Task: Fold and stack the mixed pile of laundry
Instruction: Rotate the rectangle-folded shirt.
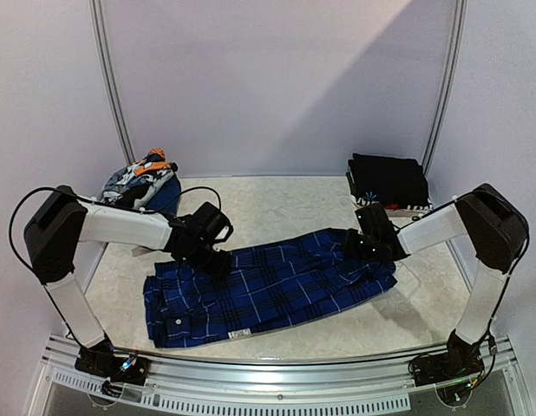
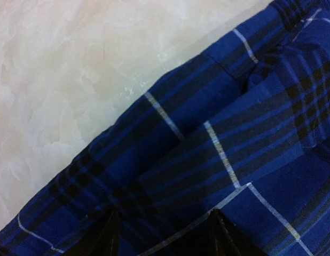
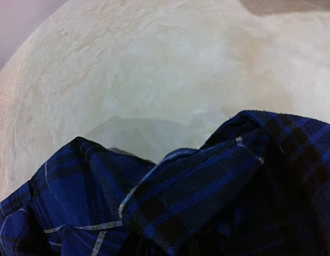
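plaid garment: blue plaid garment (image 1: 268, 290) lies spread across mid table (image 1: 277, 204), long axis running left-near to right-far; left part flat, w/ a small pale button and a white label near its near edge; right end bunched up
L claw: left gripper (image 1: 218, 260) sits low on garment's far-left edge; wrist view shows 2 dark fingertips (image 2: 109, 237) set well apart, jaws wide, plaid cloth (image 2: 218, 138) passing flat betw. and under them; nothing pinched
R claw: right gripper (image 1: 365, 245) at garment's right end; in wrist view the fingers are hidden under the cloth (image 3: 207, 181); a crumpled fold rises off the table up to the claw w/ shadow below it, so narrow and closing on that fold
far-left pile: patterned pieces (image 1: 140, 180), grey, white and orange over smth dark blue, heaped at far-left corner, apart from plaid garment
far-right stack: black folded stack (image 1: 388, 180) at far-right corner, atop a white piece w/ dark marks; just beyond R claw
surface: pale, mottled, bare on far side of garment (image 2: 63, 69)
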### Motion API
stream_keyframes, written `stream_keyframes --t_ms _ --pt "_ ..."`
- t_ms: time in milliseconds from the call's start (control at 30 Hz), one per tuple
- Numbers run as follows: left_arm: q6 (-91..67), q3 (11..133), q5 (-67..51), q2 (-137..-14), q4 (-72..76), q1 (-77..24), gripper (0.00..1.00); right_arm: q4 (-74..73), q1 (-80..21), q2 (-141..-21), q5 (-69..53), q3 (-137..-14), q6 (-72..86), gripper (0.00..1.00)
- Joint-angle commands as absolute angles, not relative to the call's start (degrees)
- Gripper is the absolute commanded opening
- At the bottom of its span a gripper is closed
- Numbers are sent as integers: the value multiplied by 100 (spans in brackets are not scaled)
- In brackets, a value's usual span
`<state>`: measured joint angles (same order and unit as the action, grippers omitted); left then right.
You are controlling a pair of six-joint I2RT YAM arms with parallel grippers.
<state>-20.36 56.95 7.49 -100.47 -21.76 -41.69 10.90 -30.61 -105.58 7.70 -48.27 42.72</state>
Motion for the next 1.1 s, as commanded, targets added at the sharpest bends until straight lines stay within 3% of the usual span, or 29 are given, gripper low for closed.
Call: stream_keyframes --t_ms 0,400,867,1067 --pt "-2159 5652 762 -10102 -2243 -4159 56 284 -2964 -11344 -481 -5273 3915 23" --pt "-2564 5121 234 -10035 -1884 -4131 54 -382 -2831 -12144 -1665 -6947 3643 18" --pt "-3189 4766 -517 -10235 -1238 -4413 52 -1350 -2499 -13250 -2106 -9316 3346 18" --pt "-3705 4824 -1029 -10703 -301 -4709 48 -1613 -2396 -13780 -2332 -10230 3281 18"
